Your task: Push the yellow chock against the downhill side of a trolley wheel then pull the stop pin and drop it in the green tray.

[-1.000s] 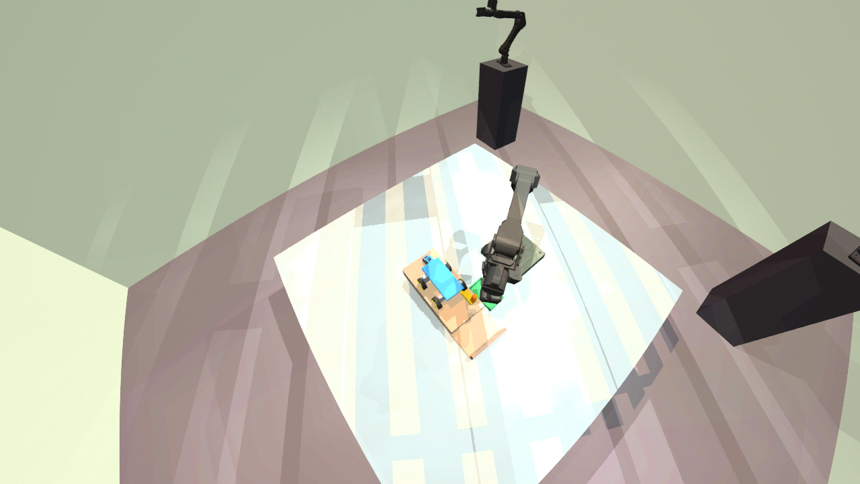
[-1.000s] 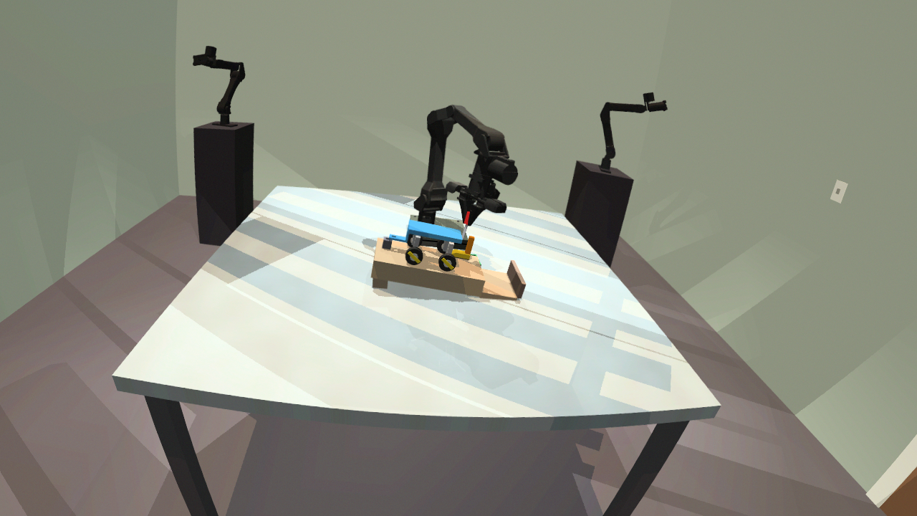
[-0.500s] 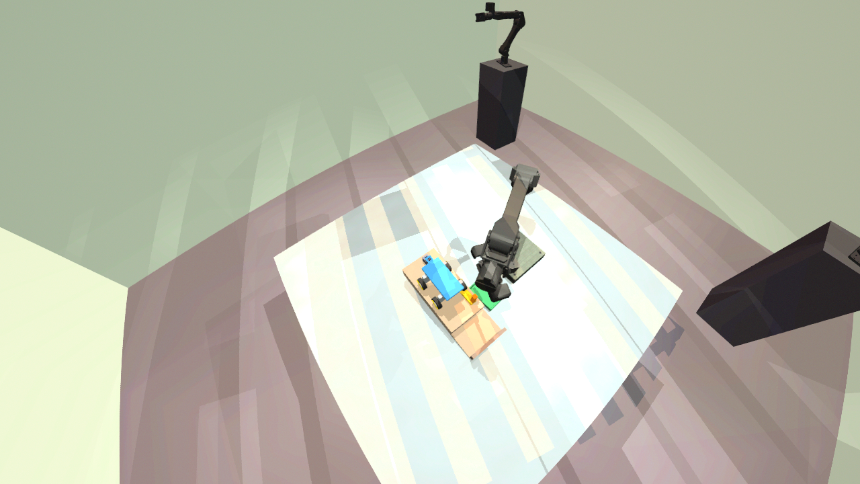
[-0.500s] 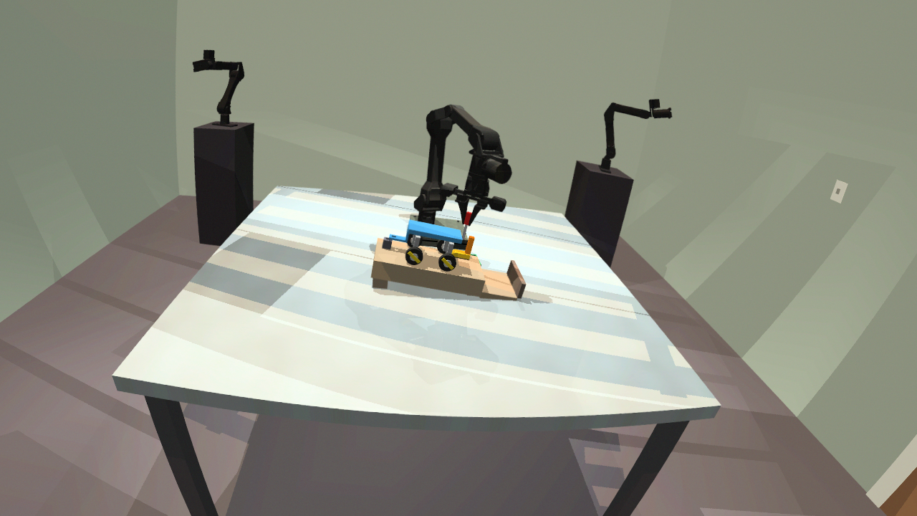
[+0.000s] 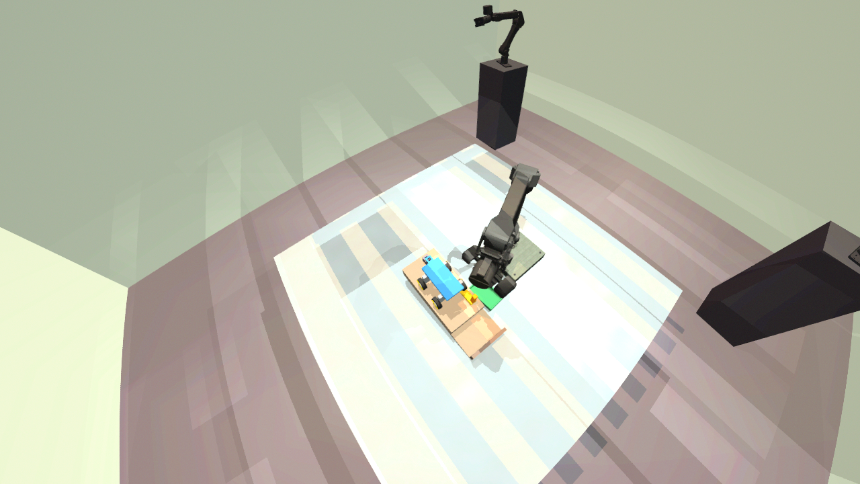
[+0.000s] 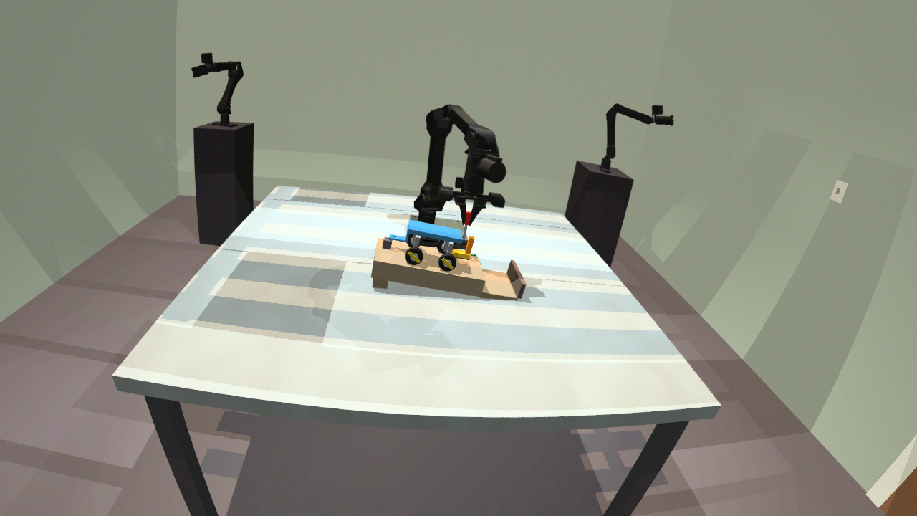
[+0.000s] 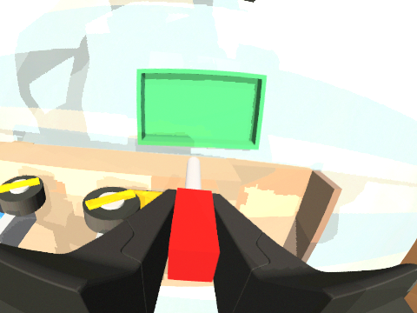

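Observation:
My gripper (image 7: 192, 200) is shut on the red-headed stop pin (image 7: 194, 232); its pale shaft points down toward the green tray (image 7: 200, 107). In the exterior view the pin (image 6: 468, 216) hangs above the downhill end of the trolley. The blue trolley (image 5: 441, 279) (image 6: 433, 232) stands on the wooden ramp (image 5: 451, 304) (image 6: 435, 272). The yellow chock with orange handle (image 5: 467, 295) (image 6: 466, 247) sits against the downhill side of a trolley wheel (image 7: 113, 209). The tray (image 5: 486, 296) shows partly under the gripper in the top view.
The arm's grey base plate (image 5: 526, 255) lies beyond the tray. The ramp ends in a raised lip (image 6: 516, 276) at its low end. Two black pedestals with camera arms (image 6: 221, 179) (image 6: 599, 205) stand off the table.

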Robot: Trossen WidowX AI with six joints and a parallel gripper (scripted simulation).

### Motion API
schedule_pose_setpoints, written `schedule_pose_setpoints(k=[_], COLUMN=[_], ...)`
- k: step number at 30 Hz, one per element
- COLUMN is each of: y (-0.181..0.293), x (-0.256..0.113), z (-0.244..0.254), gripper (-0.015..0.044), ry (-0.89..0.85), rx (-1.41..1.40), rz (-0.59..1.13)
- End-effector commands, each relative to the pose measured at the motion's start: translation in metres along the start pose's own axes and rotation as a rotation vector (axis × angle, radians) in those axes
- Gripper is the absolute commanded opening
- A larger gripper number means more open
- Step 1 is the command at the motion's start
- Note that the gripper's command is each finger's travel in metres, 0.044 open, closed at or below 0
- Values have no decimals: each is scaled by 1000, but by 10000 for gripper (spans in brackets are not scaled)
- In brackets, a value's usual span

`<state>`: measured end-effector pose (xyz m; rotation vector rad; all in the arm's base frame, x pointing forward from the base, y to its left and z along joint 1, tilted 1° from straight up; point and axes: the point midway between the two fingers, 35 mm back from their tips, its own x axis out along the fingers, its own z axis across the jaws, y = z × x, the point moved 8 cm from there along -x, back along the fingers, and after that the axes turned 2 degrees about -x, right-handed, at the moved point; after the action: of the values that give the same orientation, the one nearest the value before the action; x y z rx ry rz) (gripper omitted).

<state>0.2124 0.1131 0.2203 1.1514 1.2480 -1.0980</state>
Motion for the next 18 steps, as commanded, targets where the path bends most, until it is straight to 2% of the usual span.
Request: schedule_pose_setpoints(k=[1,18], y=[0,-20], x=[1,24], z=[0,-2], gripper=[0,0], ry=[8,-19], rx=[-18,-75], rz=[-4,-16])
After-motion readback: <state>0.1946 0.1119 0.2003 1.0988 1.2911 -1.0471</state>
